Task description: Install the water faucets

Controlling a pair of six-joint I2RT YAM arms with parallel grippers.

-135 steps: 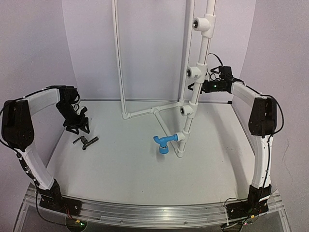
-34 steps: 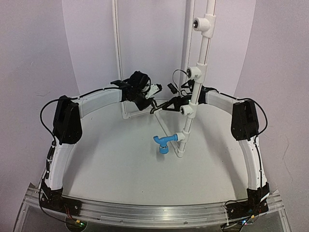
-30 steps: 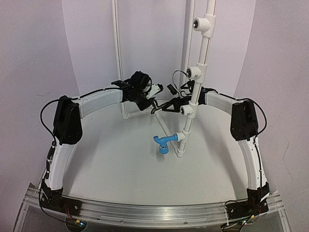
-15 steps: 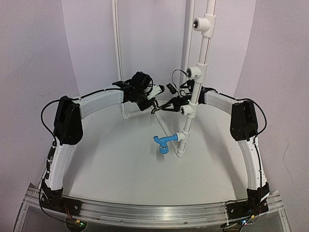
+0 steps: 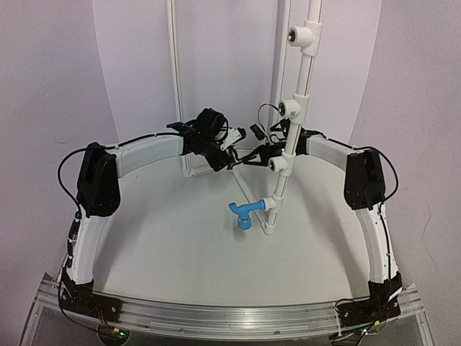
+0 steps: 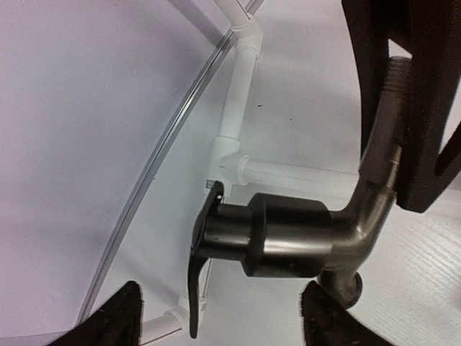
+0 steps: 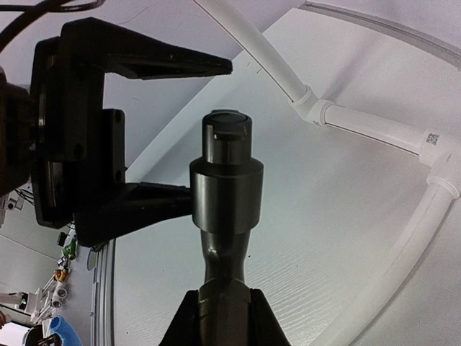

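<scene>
The black faucet (image 5: 238, 160) hangs in the air left of the white pipe stand (image 5: 297, 86), between the two arms. My right gripper (image 7: 222, 317) is shut on its threaded stem, the body (image 7: 225, 187) pointing up away from it. My left gripper (image 6: 220, 317) is open, its fingertips (image 6: 115, 317) apart on either side of the faucet's body (image 6: 288, 234) and not touching it. In the top view the left gripper (image 5: 229, 153) and right gripper (image 5: 250, 159) meet nose to nose. The blue faucet (image 5: 243, 213) sits in the lowest tee of the stand.
Three white tee fittings (image 5: 278, 164) (image 5: 288, 108) (image 5: 299, 34) with open sockets stand higher on the pipe. White floor pipes (image 5: 216, 167) run from the stand's foot to a second upright at the back. The right gripper's dark fingers (image 6: 425, 108) fill the left wrist view's upper right.
My right gripper has shut on the black faucet's stem, and my left gripper has then opened off its body. Both arms have moved in toward the middle.
</scene>
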